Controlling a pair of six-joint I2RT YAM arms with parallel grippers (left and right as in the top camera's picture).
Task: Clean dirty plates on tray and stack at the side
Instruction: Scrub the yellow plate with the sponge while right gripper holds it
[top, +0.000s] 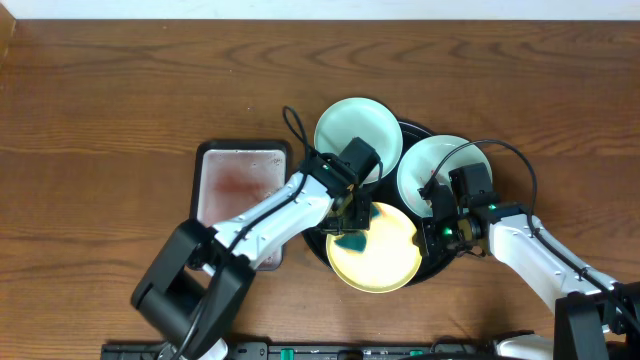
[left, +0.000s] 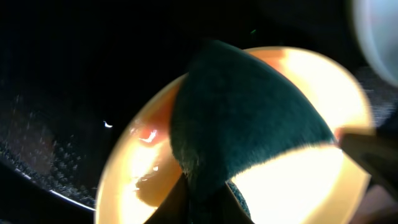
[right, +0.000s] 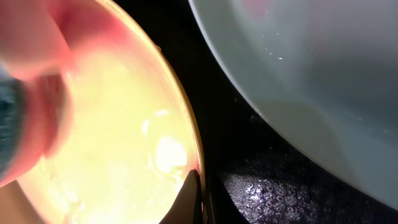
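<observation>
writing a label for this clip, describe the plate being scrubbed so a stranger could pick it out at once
Find the round black tray right of centre on the wooden table. Of the three small plates there, take the one nearest the robot, the yellow plate. Its neighbours are two mint-blue plates, and it alone has a dark teal sponge pressed on it.

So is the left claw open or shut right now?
Shut: the left gripper is pinching a dark green sponge on the yellow plate.

2 white arms (top: 285, 207), black joints (top: 190, 282), black cables (top: 292, 124)
</observation>
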